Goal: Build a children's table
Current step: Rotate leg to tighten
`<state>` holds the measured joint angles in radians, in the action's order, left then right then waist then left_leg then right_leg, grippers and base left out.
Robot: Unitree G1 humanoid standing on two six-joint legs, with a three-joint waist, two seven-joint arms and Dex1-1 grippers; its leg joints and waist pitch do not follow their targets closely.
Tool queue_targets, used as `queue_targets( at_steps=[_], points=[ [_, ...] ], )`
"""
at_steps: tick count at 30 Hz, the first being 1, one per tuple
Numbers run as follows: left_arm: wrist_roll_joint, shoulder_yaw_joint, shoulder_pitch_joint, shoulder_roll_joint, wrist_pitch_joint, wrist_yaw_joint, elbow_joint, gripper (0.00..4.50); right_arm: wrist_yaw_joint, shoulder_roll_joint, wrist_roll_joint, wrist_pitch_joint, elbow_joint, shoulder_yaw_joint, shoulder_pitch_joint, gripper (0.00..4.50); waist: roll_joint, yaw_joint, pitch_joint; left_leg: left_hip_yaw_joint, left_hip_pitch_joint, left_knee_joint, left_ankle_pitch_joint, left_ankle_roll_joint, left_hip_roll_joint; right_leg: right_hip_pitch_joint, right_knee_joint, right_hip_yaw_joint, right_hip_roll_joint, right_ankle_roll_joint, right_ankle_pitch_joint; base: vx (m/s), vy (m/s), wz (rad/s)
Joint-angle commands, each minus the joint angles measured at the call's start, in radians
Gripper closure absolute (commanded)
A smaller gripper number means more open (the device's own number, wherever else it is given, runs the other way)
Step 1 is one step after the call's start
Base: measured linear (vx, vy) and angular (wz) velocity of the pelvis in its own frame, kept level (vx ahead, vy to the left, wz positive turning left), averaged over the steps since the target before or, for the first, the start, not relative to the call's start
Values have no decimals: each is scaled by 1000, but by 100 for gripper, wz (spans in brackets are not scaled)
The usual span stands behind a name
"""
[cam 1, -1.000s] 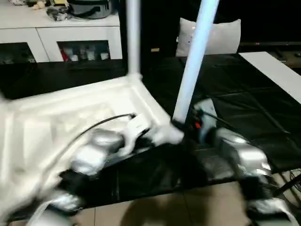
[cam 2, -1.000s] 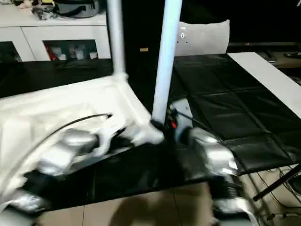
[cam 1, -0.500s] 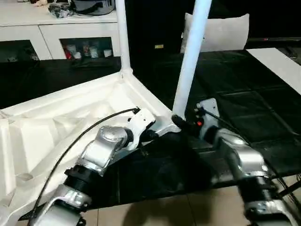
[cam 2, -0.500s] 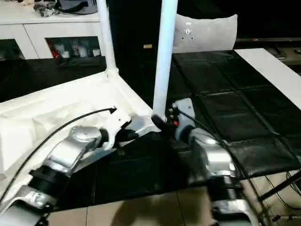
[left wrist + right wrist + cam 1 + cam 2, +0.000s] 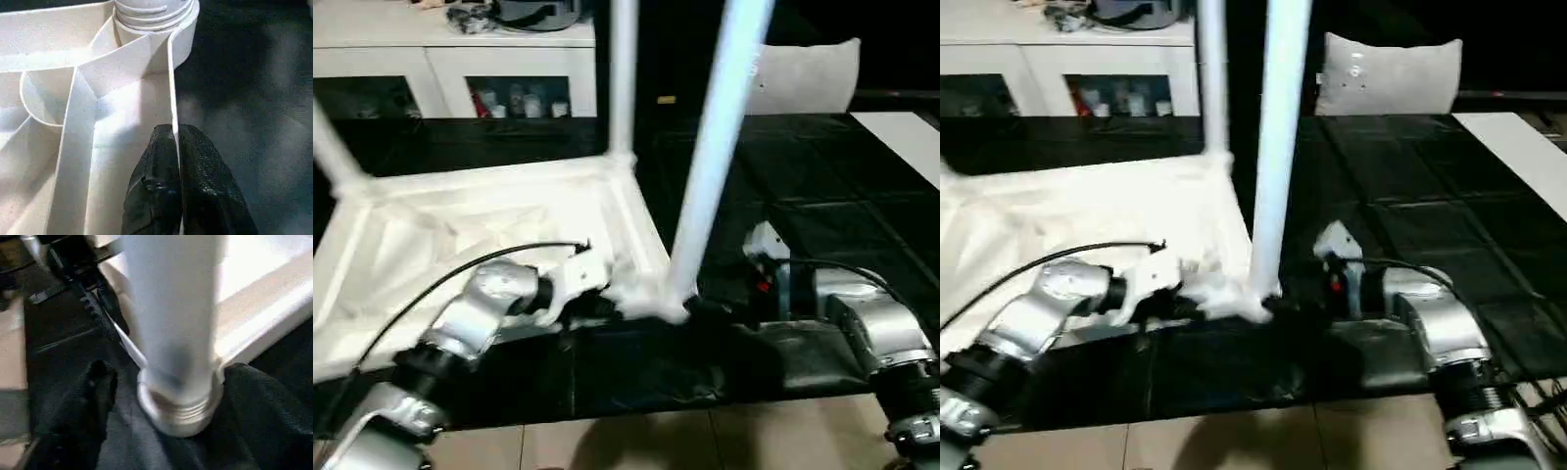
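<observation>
A black sheet covers the work table where the white children's table [image 5: 489, 225] lies upside down, the left hand [image 5: 177, 161] clenched on its thin rim, the right hand [image 5: 161, 396] spread open around 1 leg [image 5: 710, 176].

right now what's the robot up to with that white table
The robot is putting legs on an upside-down children's table top. Its left gripper is shut on the top's thin edge wall near a corner socket. Its right gripper has a finger on each side of the base of the near leg, which stands in that socket. Two more legs stand at other corners.
</observation>
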<state>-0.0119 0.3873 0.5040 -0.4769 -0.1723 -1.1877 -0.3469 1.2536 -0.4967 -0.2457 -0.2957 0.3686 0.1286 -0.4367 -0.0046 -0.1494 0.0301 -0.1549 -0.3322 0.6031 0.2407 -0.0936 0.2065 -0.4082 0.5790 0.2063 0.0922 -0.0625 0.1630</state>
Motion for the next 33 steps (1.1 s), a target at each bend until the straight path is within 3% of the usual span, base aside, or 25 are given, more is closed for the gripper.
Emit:
queue_targets(
  at_steps=[1, 2, 3, 5, 7, 10, 16, 23, 24, 26, 28, 31, 33],
  points=[
    [-5, 54, -9, -11, 38, -72, 37, 450, 57, -19, -28, -6, -6, 18, -20, 111, -11, 2, -64, 2, -11, -58, -36, 107, 44, 75, -50, -88, 82, -64, 207, 0, 0, 0],
    [-4, 60, -12, -19, 56, -91, 40, 450, 80, -26, -33, -7, -10, 27, -18, 119, -10, -1, -63, 1, -11, -59, -30, 107, 43, 75, -52, -88, 83, -65, 217, 0, 0, 0],
    [-4, 65, -14, -26, 67, -105, 42, 450, 97, -30, -35, -5, -12, 34, -16, 123, -17, 0, -63, 0, -12, -59, -27, 106, 43, 76, -52, -89, 82, -61, 223, 0, 0, 0],
    [-5, 71, -16, -32, 81, -123, 43, 450, 107, -29, -28, 11, -5, 42, -15, 131, -17, -4, -61, -2, -12, -60, -14, 93, 41, 75, -59, -87, 82, -44, 261, 0, 0, 0],
    [-5, 73, -15, -36, 91, -133, 41, 450, 112, -17, -29, 17, 6, 43, -16, 169, -17, -8, -61, -3, -12, -61, 2, 80, 38, 76, -64, -87, 82, -27, 293, 0, 0, 0],
    [0, 72, -15, -35, 94, -138, 46, 450, 147, -4, -47, 0, -4, 46, -12, 187, -19, -9, -62, -1, -12, -62, 3, 72, 38, 76, -64, -85, 80, -13, 295, 0, 0, 0],
    [-8, 72, -17, -31, 105, -127, 36, 450, 155, 1, -57, -2, -9, 57, -4, 239, -19, -12, -64, 0, -14, -60, -21, 71, 40, 77, -57, -86, 80, -26, 248, 0, 0, 0],
    [22, 42, -26, -5, 44, -93, 48, 450, 137, 6, -66, -34, -57, 44, 33, 251, -18, -13, -62, 0, -11, -63, 4, 57, 39, 78, -64, -84, 79, -8, 286, 0, 0, 0],
    [32, 27, -31, 11, -10, -60, 65, 450, 51, 32, -52, -57, -59, 27, 31, 251, -5, -14, -62, 1, -11, -63, 6, 51, 40, 77, -64, -84, 81, -11, 287, 0, 0, 0],
    [31, 4, -33, 43, -95, 12, 81, 450, -124, 89, -14, -97, -47, -1, 14, 252, -10, -5, -57, 2, -7, -68, 28, 33, 41, 75, -74, -81, 79, -8, 311, 0, 0, 0],
    [27, -15, -29, 72, -148, 71, 84, 450, -243, 130, 11, -123, -35, -21, -1, 253, -11, 12, -53, 1, -7, -67, 71, 3, 26, 81, -92, -69, 77, 34, 409, 0, 0, 0],
    [51, -82, -4, 169, -293, 215, 112, 450, -520, 230, 53, -203, 12, -89, -46, 256, -4, 39, -54, 4, -5, -66, 92, -5, 27, 78, -102, -62, 76, 51, 435, 0, 0, 0],
    [36, -97, 10, 198, -326, 273, 107, 450, -624, 261, 81, -191, 37, -108, -63, 256, -6, 55, -55, 7, -10, -65, 100, -5, 22, 82, -105, -55, 76, 61, 443, 0, 0, 0]
  ],
)
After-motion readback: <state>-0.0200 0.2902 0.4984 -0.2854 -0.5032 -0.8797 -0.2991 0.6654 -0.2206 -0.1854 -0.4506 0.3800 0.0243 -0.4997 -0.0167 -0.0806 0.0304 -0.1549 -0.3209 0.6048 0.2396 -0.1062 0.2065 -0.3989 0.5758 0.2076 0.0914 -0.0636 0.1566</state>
